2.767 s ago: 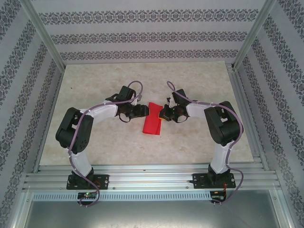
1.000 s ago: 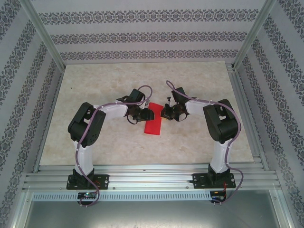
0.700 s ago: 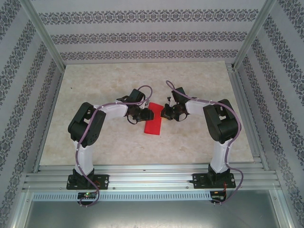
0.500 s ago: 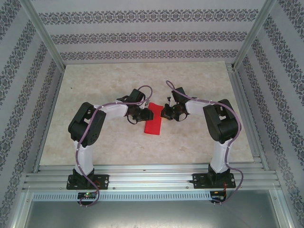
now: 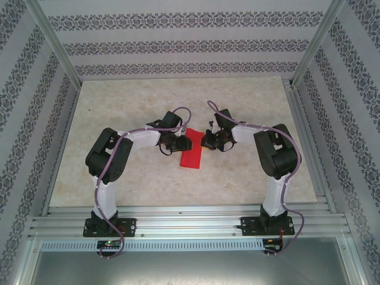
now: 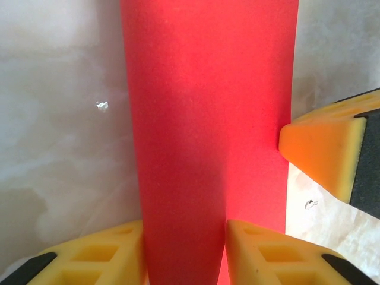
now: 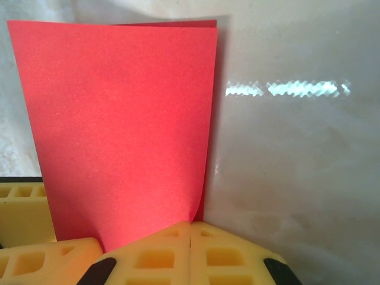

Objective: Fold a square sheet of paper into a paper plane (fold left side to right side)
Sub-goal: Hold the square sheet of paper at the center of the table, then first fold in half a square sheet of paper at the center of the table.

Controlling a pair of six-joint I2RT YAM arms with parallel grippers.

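You see the bright red folded paper sheet lying on the pale marbled desk between both arms. Your left claw straddles it, jaws parted; your right claw, closed, touches its right edge.

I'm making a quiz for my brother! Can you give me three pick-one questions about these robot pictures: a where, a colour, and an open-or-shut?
1. Where is the paper?
A) between the left gripper and the right gripper
B) against the back wall
C) under an arm's base

2. What colour are the gripper fingers?
A) blue
B) yellow
C) green

3. How is the right gripper?
A) wide open
B) shut
C) holding a cup

Answers: 1 A, a gripper sits at each side of it; 2 B, both wrist views show yellow fingers; 3 B, its fingers touch with no gap.
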